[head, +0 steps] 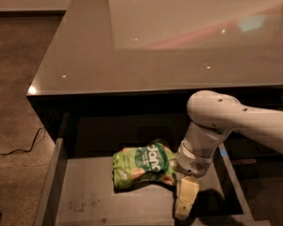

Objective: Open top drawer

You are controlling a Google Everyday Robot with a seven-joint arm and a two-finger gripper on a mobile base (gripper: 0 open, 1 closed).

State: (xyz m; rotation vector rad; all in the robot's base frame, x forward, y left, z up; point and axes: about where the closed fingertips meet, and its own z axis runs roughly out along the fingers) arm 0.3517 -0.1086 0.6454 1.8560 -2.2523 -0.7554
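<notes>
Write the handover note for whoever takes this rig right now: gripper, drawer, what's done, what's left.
The gripper hangs low inside the top drawer, near its right front, beside the green snack bag lying on its floor.
The top drawer stands pulled far out from under the counter, inner walls and floor exposed.
Done: opening looks complete.
Left: probably just lift the arm clear without snagging the bag; the front handle is out of view.

The robot's arm [245, 121] is smooth, glossy white, swelling into a rounded joint dotted with a few small dark holes. Its thick cylindrical wrist, also white, carries a patch of fine perforations. The gripper [186, 199], pale cream, sits at the arm's tip, inside the drawer [99, 206].
</notes>
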